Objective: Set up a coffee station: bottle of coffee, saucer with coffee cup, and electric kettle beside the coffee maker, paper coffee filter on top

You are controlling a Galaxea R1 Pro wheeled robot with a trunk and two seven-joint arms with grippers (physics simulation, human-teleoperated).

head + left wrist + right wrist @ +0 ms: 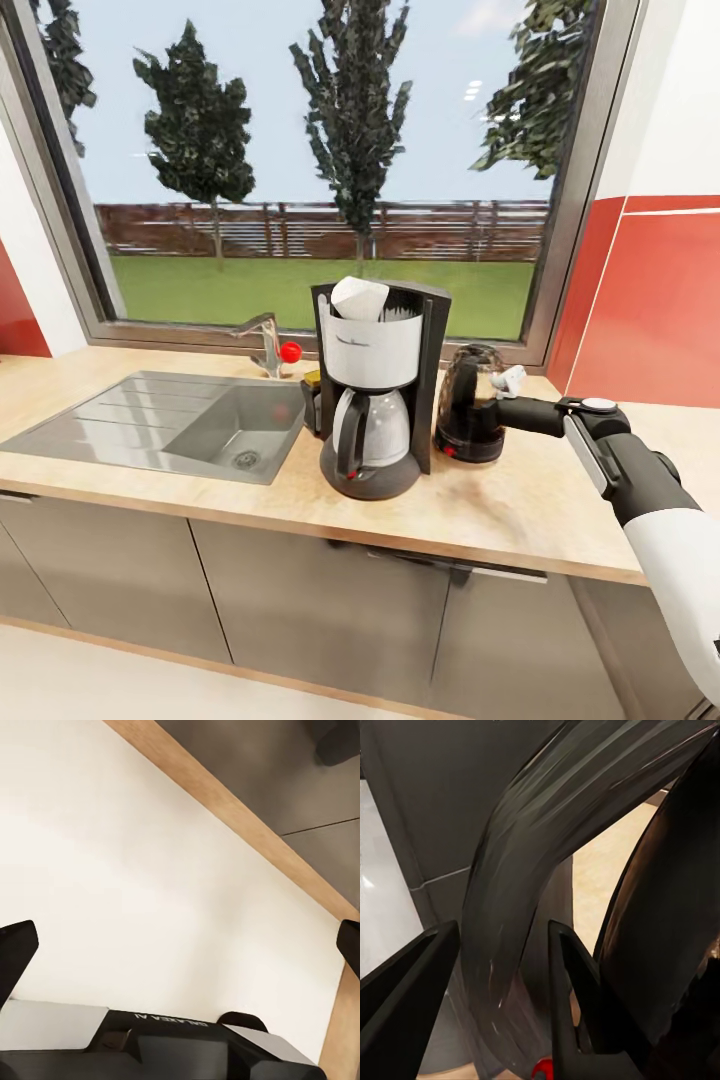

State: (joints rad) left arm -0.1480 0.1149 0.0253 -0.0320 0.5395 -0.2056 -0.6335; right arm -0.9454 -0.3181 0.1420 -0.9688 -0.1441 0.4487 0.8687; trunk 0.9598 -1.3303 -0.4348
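Observation:
The black and white coffee maker stands on the wooden countertop with a white paper filter sitting in its top. Just to its right stands the dark electric kettle, upright on the counter. My right gripper reaches in from the right and is shut on the kettle's curved handle, one finger on each side. A small dark object with a yellow top peeks out behind the coffee maker's left side. My left gripper is open, over pale floor.
A grey sink with a faucet and a red knob lies left of the coffee maker. A large window runs behind the counter, and a red wall panel stands at the right. Grey cabinet fronts sit below the counter edge.

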